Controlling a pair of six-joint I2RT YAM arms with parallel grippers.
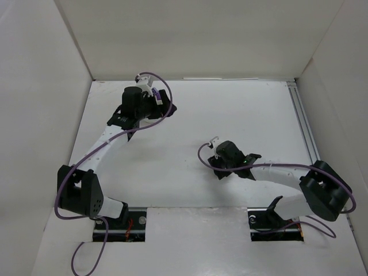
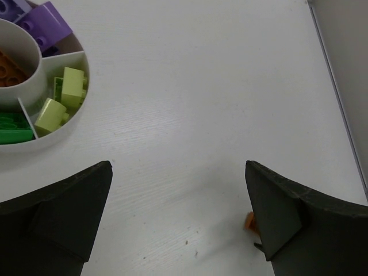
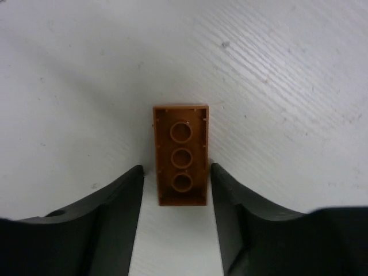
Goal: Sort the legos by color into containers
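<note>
An orange-brown lego (image 3: 181,149) lies upside down on the white table, its underside tubes showing. My right gripper (image 3: 177,172) is open around its near end: a narrow gap shows on the left side, and the right finger almost touches it. The round white divided dish (image 2: 60,127) is at the upper left of the left wrist view. It holds lilac legos (image 2: 45,26), orange-brown legos (image 2: 8,72), pale yellow-green legos (image 2: 63,95) and green legos (image 2: 12,131) in separate compartments. My left gripper (image 2: 178,172) is wide open and empty above bare table. A small orange lego (image 2: 249,221) peeks out beside its right finger.
White walls enclose the table on three sides. A metal rail (image 1: 303,123) runs along the right edge. In the top view my left gripper (image 1: 160,107) is at the back left and my right gripper (image 1: 221,167) is near the middle; the dish is hidden there.
</note>
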